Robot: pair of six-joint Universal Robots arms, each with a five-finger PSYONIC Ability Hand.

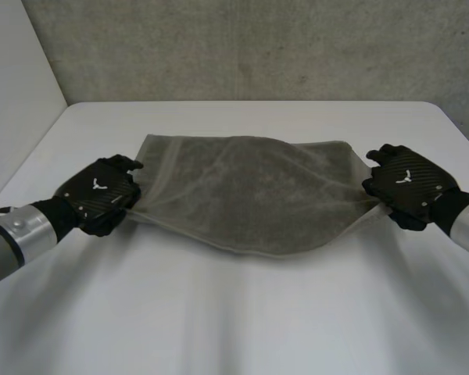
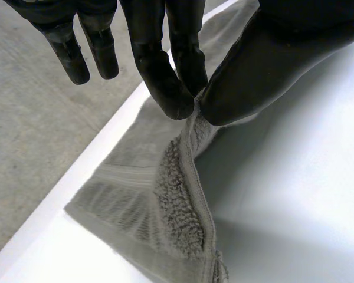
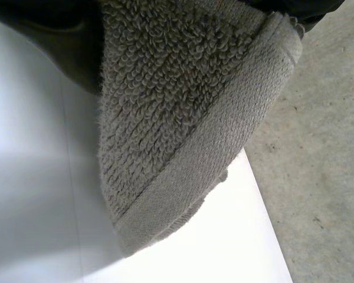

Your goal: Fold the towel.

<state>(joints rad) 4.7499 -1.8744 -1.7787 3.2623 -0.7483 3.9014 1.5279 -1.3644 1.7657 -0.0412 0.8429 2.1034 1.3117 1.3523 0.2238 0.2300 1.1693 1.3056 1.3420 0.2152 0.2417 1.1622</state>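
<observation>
I judge the fold barely begun. The towel (image 1: 250, 191) lies across the middle of the table (image 1: 234, 328) with its far edge down, and I see no finished crease. The near edge has yet to be carried over to the far one and laid flat.

My left hand (image 1: 98, 195) is on the towel's left end, and its wrist view shows the hem pinched between fingers (image 2: 165, 88) and thumb (image 2: 253, 76). My right hand (image 1: 406, 186) is on the right end. Its wrist view has the corner hanging from its grasp, clear of the table.

The towel is grey-green terry with a flat woven band along its hem. It sags between the hands, soft and limp.
</observation>
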